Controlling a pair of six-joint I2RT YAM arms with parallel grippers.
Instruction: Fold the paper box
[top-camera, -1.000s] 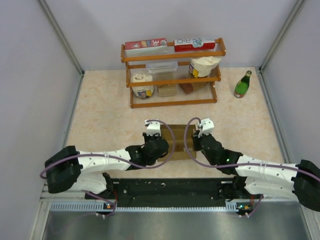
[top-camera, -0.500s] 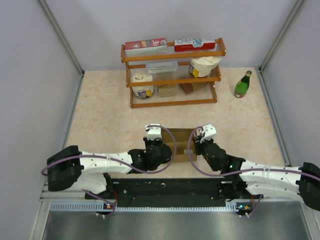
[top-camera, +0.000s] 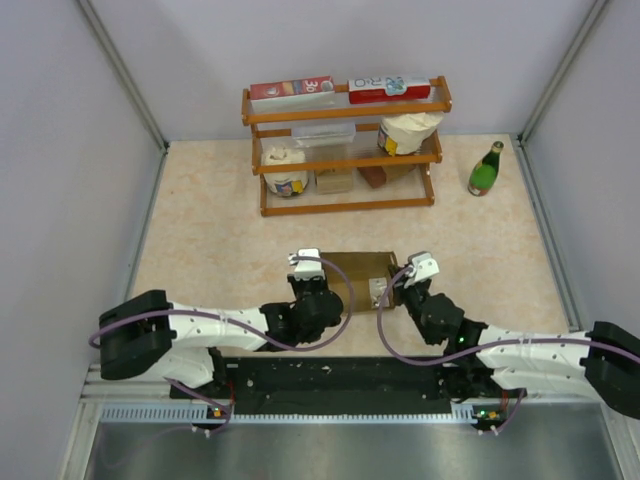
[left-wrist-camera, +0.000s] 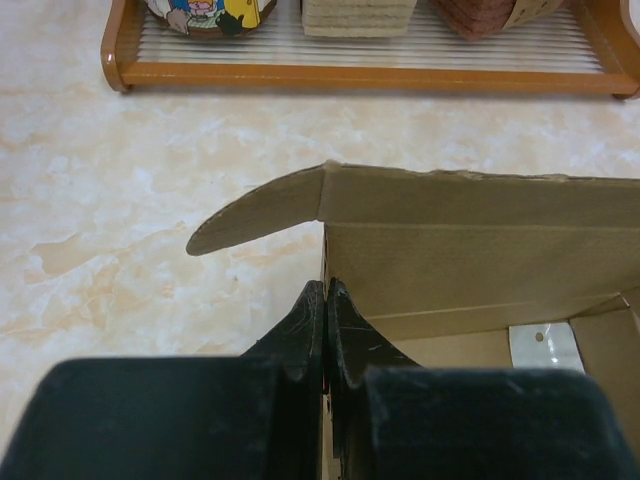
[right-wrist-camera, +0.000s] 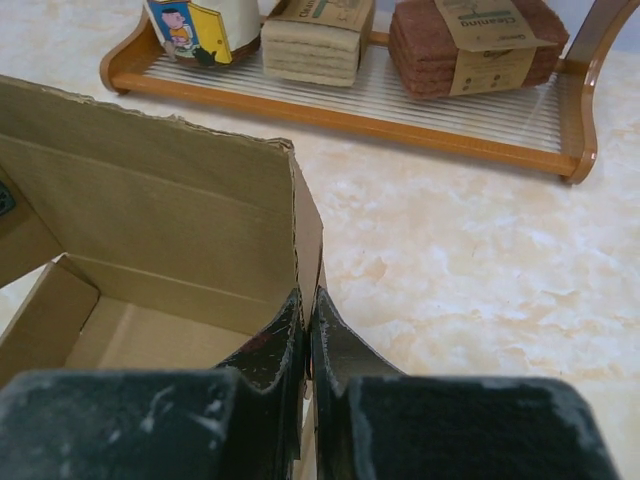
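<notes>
Both wrists have risen a little over the last second, and the jaws of each have stayed shut. We now see the paper box (top-camera: 362, 268) sitting open-topped on the table (top-camera: 220, 230), between the two arms and just ahead of their bases. The left gripper (left-wrist-camera: 326, 300) is pinched tight on the box's left end wall, and the right gripper (right-wrist-camera: 305, 312) is pinched the same way on the right end wall. We judge the two grips are there to keep the end walls upright and square while the remaining panels are brought over. On the left, a rounded flap (left-wrist-camera: 255, 215) splays outward past the corner, unfolded and hanging free above the table. The far wall stands upright with a slightly ragged top edge. Beyond it we have a bare stretch of table before the wooden rack (top-camera: 350, 207), so pushing or tipping the box away looks unobstructed. The green bottle (top-camera: 486, 170) is well apart at the far right. Toward the near side the arms themselves crowd the space.
</notes>
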